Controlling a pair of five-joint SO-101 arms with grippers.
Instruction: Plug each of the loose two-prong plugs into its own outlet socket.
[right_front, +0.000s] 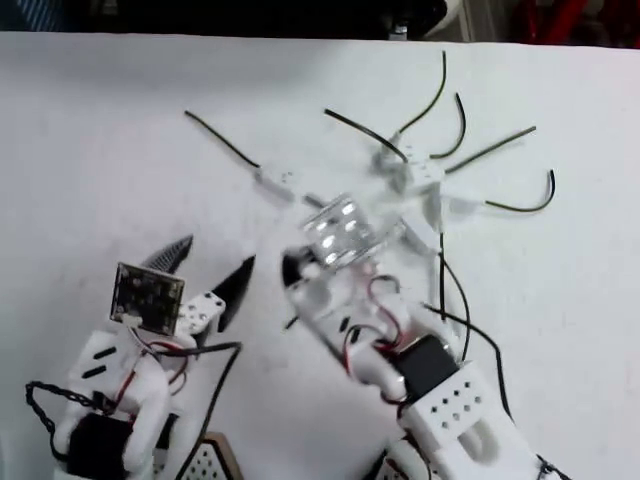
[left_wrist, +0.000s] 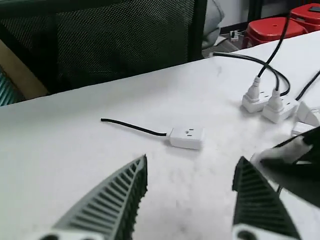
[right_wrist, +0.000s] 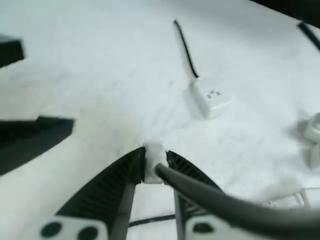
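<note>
Plug (right_wrist: 154, 169) in right hand (right_wrist: 154, 157), socket (right_wrist: 212, 98) beyond

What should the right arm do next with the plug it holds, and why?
Probably ease the white two-prong plug on its black cable toward the small white outlet block and line it up with the slots. The right arm's jaws are shut on that plug, the block's slots hold nothing, and bare white table lies between them.
</note>
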